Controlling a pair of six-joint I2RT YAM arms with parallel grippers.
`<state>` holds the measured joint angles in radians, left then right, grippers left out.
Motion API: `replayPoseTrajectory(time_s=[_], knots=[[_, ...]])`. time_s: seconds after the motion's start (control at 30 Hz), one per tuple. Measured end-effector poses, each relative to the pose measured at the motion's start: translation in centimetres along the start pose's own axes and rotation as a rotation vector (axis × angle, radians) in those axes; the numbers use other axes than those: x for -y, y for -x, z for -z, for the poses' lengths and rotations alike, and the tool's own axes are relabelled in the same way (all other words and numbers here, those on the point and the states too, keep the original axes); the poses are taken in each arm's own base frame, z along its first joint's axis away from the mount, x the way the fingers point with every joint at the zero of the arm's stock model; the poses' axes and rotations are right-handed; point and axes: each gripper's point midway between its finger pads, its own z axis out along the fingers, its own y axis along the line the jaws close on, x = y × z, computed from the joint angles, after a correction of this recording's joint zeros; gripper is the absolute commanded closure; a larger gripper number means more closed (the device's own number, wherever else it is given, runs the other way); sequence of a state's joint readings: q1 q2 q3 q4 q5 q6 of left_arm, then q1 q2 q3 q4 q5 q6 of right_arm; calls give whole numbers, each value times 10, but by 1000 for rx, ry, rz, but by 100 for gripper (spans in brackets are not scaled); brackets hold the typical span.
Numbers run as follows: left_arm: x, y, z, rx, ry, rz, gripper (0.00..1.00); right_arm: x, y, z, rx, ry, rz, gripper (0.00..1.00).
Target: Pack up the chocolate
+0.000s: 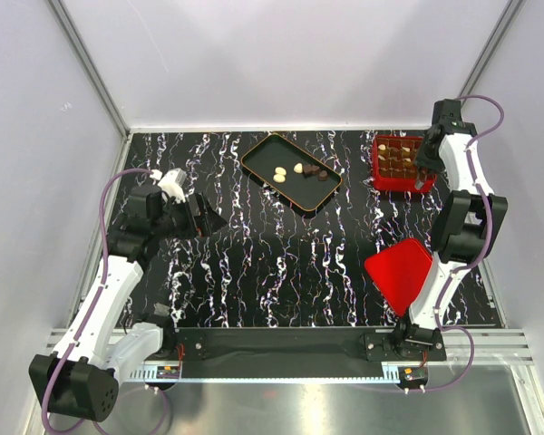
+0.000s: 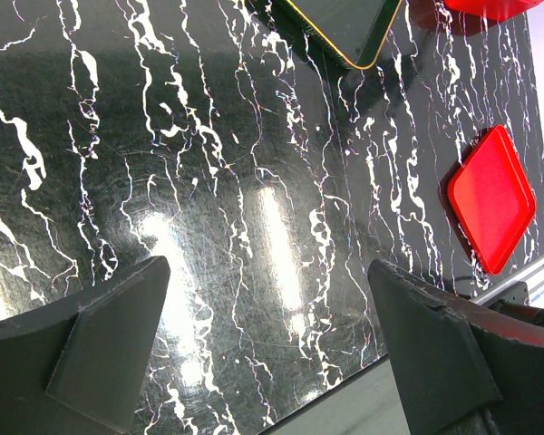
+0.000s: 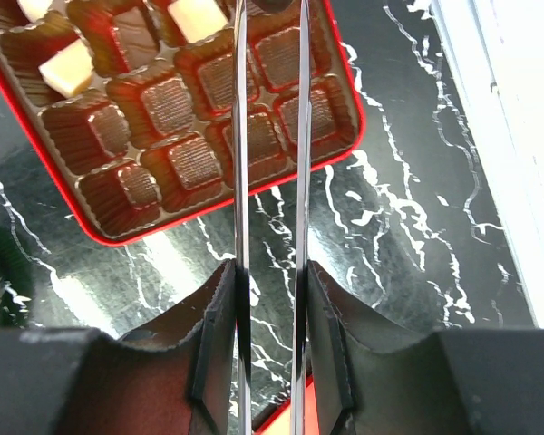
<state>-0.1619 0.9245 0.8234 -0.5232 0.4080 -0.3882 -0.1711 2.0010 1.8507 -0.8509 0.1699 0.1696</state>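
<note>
Several small chocolates (image 1: 304,170), cream and dark brown, lie in the black orange-rimmed tray (image 1: 263,149). More sit in the red gridded box (image 1: 381,177). The right wrist view shows cream squares (image 3: 68,68) in the box's (image 3: 145,237) far cells; the near cells are empty. My right gripper (image 1: 428,149) hangs over the box. It (image 3: 270,272) is shut on thin metal tweezers (image 3: 241,136) whose blades reach over the box. Something dark sits at their tips at the frame's top edge; I cannot tell what. My left gripper (image 1: 204,222) is open and empty over bare table (image 2: 267,335).
The flat red lid (image 1: 399,272) lies at the front right beside the right arm, and also shows in the left wrist view (image 2: 491,199). White walls close in the black marbled table on three sides. A metal rail runs along the near edge.
</note>
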Motion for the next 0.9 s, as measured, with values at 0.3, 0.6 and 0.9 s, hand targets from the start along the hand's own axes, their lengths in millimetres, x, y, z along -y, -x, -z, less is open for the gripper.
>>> replayPoseTrajectory(time_s=[0.3,0.6,0.9], knots=[[0,0,0,0,0,0,1,-1,-9,-7,-19,2,-6,53],[0,0,0,0,0,0,1,-6,-9,-7,-18,27,-20,44],[0,0,0,0,0,0,1,-18,-6,11,10,62,-34,46]])
